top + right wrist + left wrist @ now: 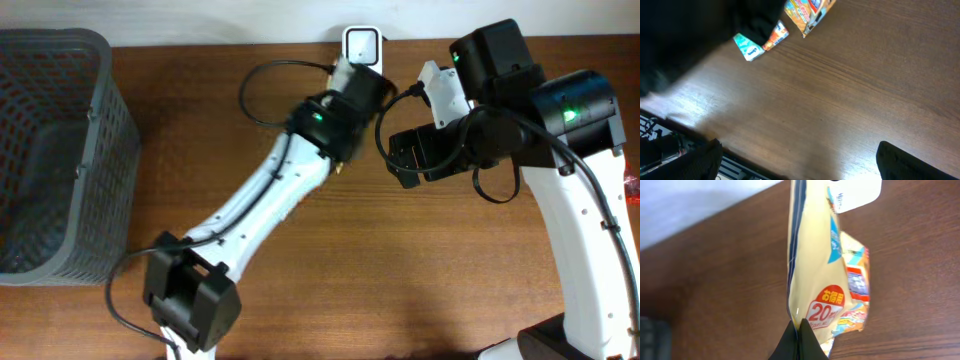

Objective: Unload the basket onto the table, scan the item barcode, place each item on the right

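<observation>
Left end effector [799, 334] is clenched on the bottom edge of the snack packet [815, 265], black fingers [788, 347] pinching the seam. The packet is cream with a dark stripe down one side, teal and orange print and a red round badge with "20" on it. It is held edge-on to the left wrist camera, off the brown wooden surface [450, 280]. No barcode can be read in this view.

Overhead, the left arm [270, 190] reaches from the near-left up to the far middle of the surface, its tip just beside the white scanner [360, 45] at the back edge. The packet itself is mostly hidden by the wrist there.

Right end effector [797, 150] is released, fingers [912, 160] spread wide with only bare wood between them, holding nothing. Overhead it sits just right of the left wrist, near the scanner.

The right wrist view shows colourful packaging bits [760, 44] at the top under a dark blur; cannot tell whether they are part of the held packet.

A grey mesh basket [60, 60] stands at the far left, close beside the left arm's elbow
</observation>
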